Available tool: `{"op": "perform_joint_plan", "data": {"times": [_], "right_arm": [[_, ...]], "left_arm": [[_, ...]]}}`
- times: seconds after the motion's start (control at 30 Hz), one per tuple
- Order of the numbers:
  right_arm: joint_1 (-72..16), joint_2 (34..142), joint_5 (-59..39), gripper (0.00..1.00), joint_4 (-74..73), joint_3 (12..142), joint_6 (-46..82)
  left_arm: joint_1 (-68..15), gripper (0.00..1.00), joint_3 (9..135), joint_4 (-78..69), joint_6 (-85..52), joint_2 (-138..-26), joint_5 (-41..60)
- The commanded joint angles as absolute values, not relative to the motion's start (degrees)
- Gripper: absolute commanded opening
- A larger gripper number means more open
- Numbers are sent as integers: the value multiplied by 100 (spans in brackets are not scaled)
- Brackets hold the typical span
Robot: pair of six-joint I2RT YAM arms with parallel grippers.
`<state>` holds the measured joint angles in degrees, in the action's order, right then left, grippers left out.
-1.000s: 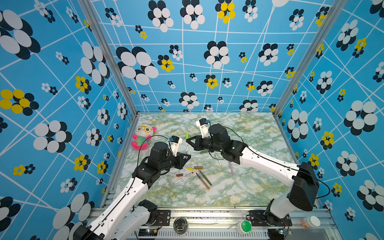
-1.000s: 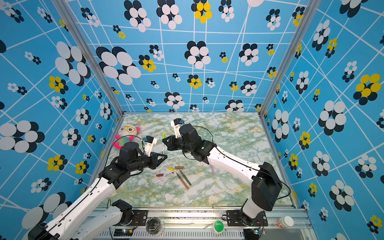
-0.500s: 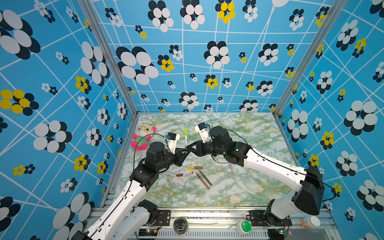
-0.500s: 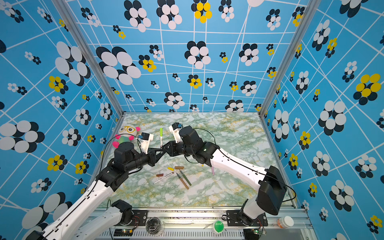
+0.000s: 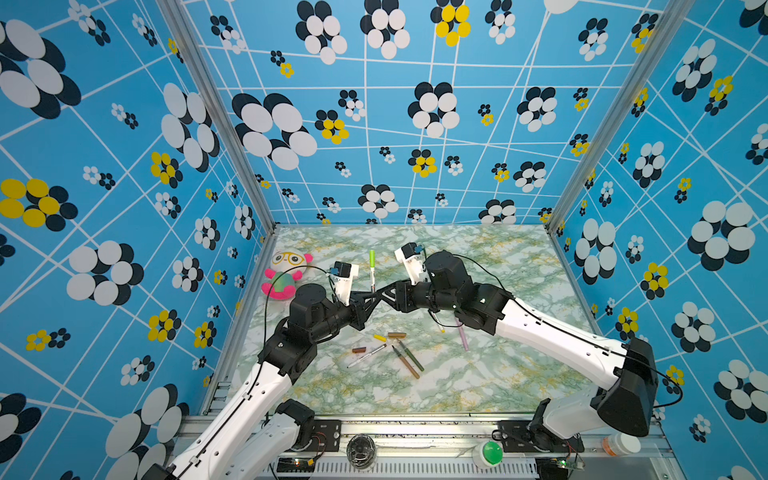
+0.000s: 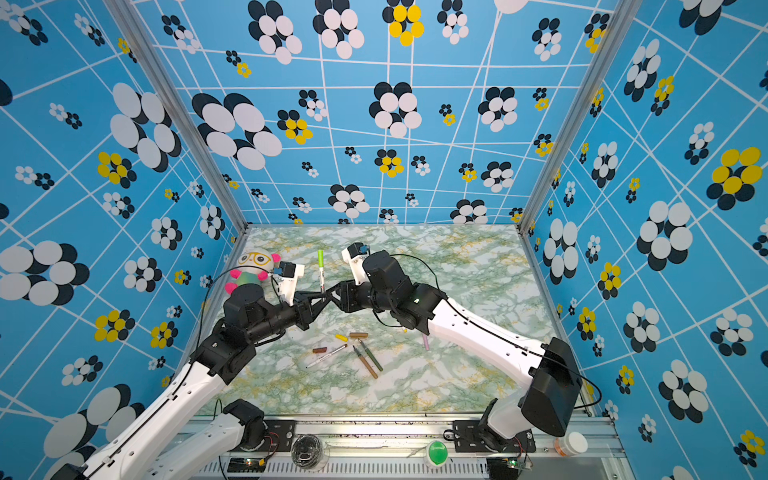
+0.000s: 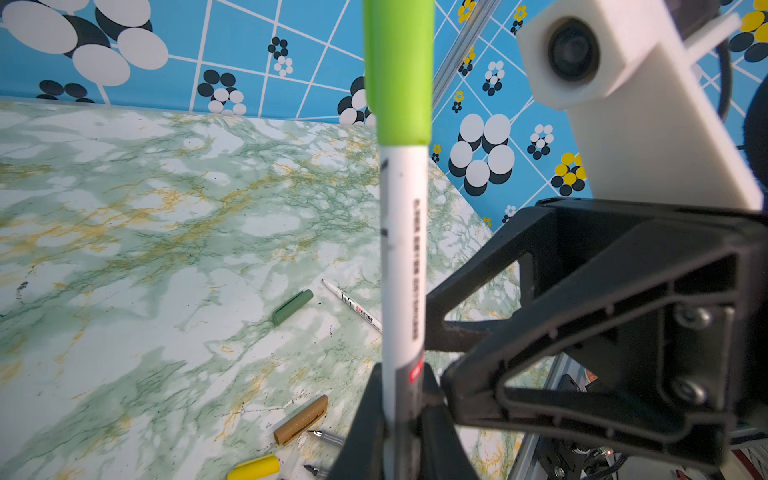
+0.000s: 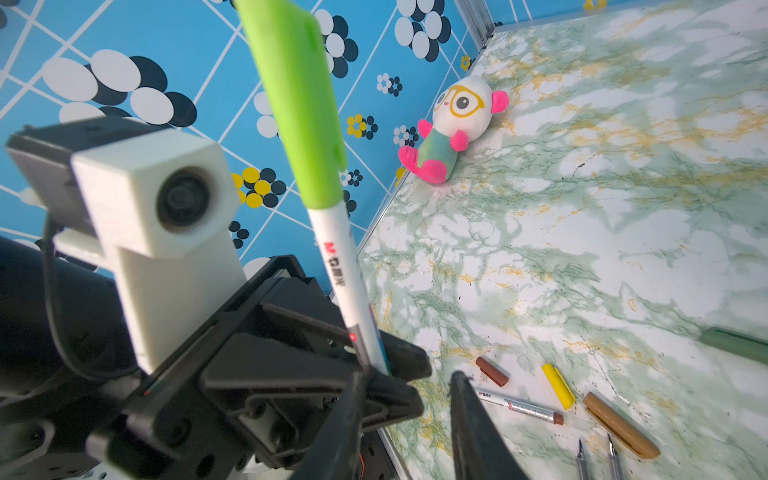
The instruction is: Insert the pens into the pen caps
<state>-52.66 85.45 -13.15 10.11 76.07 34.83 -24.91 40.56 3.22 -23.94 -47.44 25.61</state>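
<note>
Thirteen entries on a marble-patterned tabletop point(image 5: 498, 374), listed left to right as in both top views.

1. plush toy point(image 5: 284, 276): white head, yellow glasses, pink limbs. It lies at the table's left edge, well apart from the pens.
2. brown cap point(image 5: 358, 350): lying flat, just beside the barrel of entry 3.
3. brown-tipped pen point(image 5: 368, 355): white barrel, uncapped, lying aslant.
4. left gripper point(image 5: 365, 298): raised above the table, jaws clamped on the lower end of entry 5.
5. light-green-capped pen point(image 5: 372, 278): white barrel, held roughly upright off the table. The light-green cap point(image 5: 372, 257) is seated on its upper end.
6. yellow cap point(image 5: 379, 338): lying flat, between the brown cap and entry 8.
7. right gripper point(image 5: 384, 292): raised, facing the left gripper, jaws apart. Its tips are just beside the held pen's lower end; contact cannot be told.
8. tan cap point(image 5: 397, 334): lying flat, near the nibs of entries 9 and 10.
9. tan pen point(image 5: 406, 363): uncapped, lying aslant.
10. dark-green pen point(image 5: 412, 356): uncapped, close alongside the tan pen.
11. yellow-tipped pen point(image 5: 438, 327): white barrel, partly hidden beneath the right arm.
12. pink pen point(image 5: 462, 338): lying flat, upper end hidden beneath the right arm.
13. dark-green cap point(image 7: 292, 306): lying flat near the yellow-tipped pen, seen in the wrist views only.
</note>
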Motion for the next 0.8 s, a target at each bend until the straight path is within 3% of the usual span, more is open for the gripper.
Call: {"op": "perform_joint_plan", "data": {"times": [0.0,0.53,0.77], "right_arm": [[-5291,8602,-1213,37,984,7892,3314],[-5273,9015,-1191,35,1024,8366,3237],[-5273,8993,-1036,8,984,8350,3261]], "left_arm": [[-2592,0,3966,89,-2325,-4690,2628],[-2698,0,3981,136,-2339,-4736,2593],[-2732,0,3984,123,-2457,-4766,2499]]}}
